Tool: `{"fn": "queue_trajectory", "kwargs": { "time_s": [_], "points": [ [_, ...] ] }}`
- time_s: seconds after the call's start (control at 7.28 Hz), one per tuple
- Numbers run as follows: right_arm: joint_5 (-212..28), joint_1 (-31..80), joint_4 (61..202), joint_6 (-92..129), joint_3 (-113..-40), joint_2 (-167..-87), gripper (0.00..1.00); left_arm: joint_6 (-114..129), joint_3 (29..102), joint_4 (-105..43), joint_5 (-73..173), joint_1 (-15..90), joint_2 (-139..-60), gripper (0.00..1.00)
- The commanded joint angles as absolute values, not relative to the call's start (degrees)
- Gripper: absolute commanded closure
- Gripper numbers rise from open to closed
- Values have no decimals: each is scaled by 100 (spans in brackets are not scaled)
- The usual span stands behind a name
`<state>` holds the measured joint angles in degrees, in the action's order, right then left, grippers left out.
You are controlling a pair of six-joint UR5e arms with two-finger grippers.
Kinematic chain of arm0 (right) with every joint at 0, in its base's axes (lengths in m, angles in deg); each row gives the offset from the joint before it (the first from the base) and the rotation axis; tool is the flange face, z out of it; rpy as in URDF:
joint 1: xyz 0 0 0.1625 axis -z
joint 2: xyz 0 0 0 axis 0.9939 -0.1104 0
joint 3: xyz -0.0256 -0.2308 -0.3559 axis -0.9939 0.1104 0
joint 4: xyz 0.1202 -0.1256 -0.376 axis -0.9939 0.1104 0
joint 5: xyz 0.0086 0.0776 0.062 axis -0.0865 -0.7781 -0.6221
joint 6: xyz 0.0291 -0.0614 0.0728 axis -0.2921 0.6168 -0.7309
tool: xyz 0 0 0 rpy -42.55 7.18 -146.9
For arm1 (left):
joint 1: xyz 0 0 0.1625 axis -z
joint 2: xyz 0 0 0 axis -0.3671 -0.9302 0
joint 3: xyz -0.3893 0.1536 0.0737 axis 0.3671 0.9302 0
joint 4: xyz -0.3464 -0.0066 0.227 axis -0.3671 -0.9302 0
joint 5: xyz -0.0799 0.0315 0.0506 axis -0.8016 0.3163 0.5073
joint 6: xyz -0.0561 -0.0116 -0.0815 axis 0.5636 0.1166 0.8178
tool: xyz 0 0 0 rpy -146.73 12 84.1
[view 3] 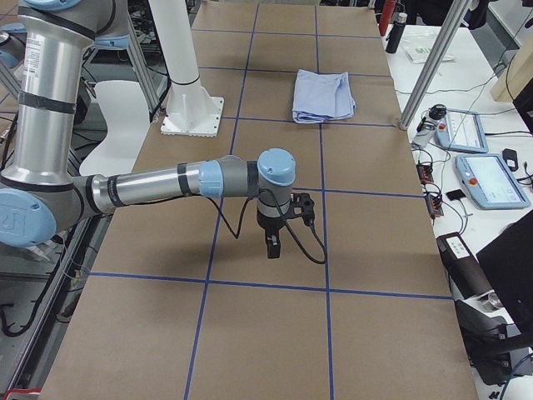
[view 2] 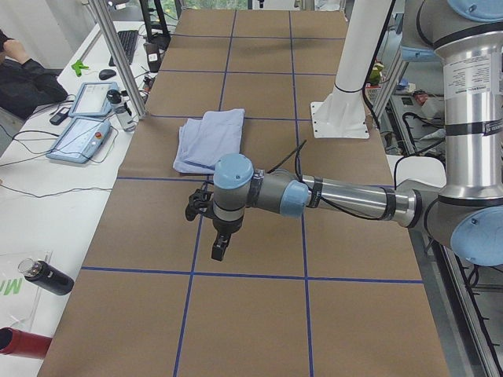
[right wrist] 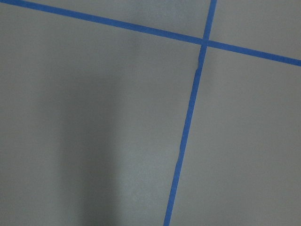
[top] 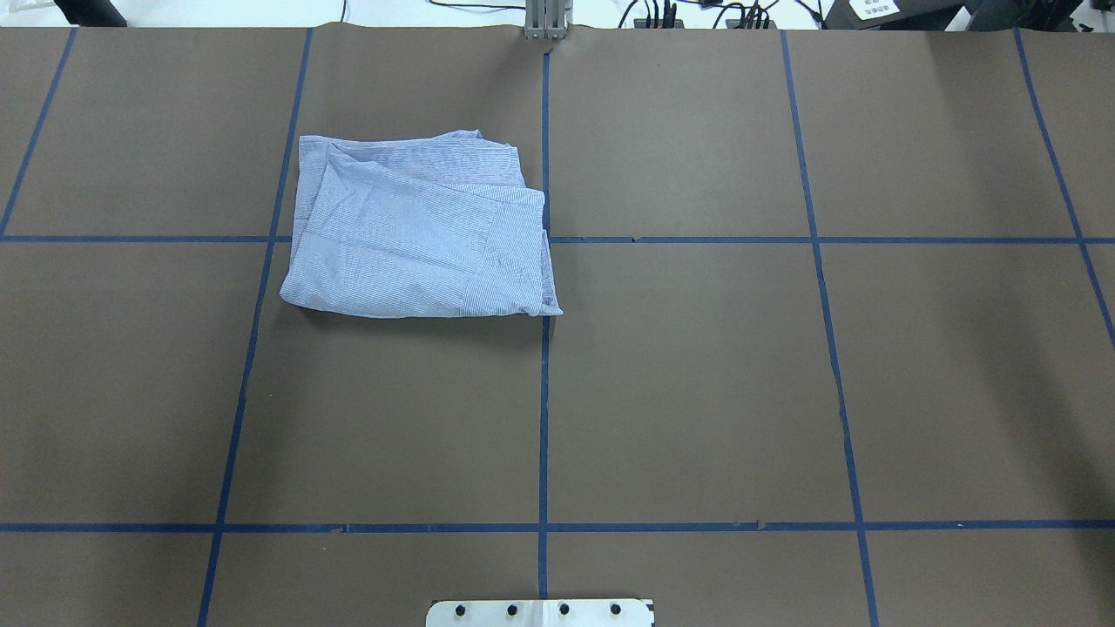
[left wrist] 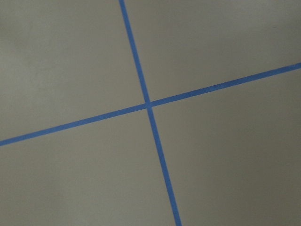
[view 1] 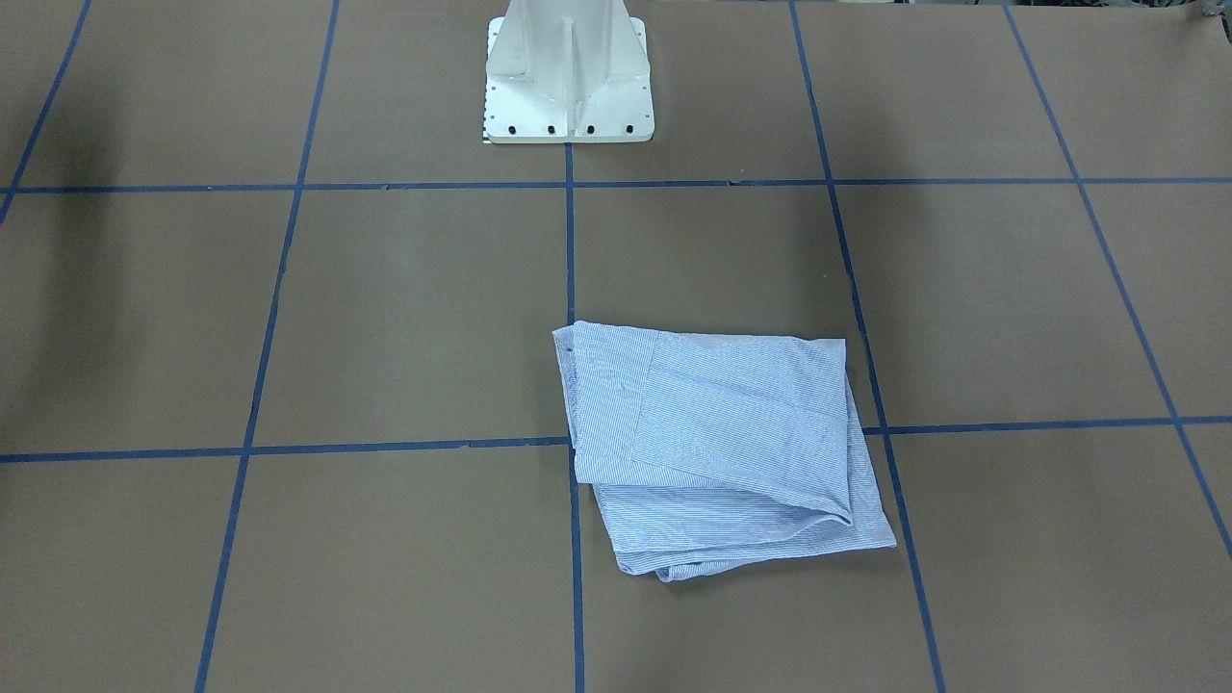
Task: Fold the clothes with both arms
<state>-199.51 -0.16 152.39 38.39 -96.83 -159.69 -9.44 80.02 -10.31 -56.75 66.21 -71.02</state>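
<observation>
- The striped shirt (view 1: 717, 448) (top: 418, 231) lies folded into a rough rectangle on the brown table (top: 697, 392), several layers stacked and a little askew.
- In the overhead view it sits in the far left part, across one crosswise blue tape line (top: 131, 238). Its right edge runs along the centre tape line.
- From the side views the shirt (view 2: 208, 140) (view 3: 323, 94) is near the table edge opposite the white pedestal (view 1: 568, 82).
- No label or print on the cloth can be made out.
- The left arm (view 2: 346, 196) reaches out level over the table. The left gripper (view 2: 220, 250) points down above the surface, well apart from the shirt.
- It shows only from the side, so I cannot tell how far apart its jaws stand, but they hold nothing.
- The right arm (view 3: 150, 187) is stretched out likewise. The right gripper (view 3: 272, 246) hangs downward over the table, well apart from the shirt, and its opening cannot be judged either.
- Both wrist views show only the brown surface and a tape crossing (left wrist: 148, 104) (right wrist: 204, 41).
- Two teach pendants (view 2: 78, 137) (view 3: 491, 179) lie on the side bench.
- A white card (top: 874, 7) beyond the far edge carries dark print too small to read.
</observation>
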Motion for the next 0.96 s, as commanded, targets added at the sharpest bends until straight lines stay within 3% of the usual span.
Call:
{"fn": "queue_trajectory", "kwargs": {
  "time_s": [0.0,0.82],
  "points": [
    [-19951,-19,15124,3800,-9679,-16077,0,-919,8043,-1007,-5626,6644,-6991,0],
    [-19951,-19,15124,3800,-9485,-16112,0,-928,8045,-1016,-5934,6609,-6726,0]
  ]
}}
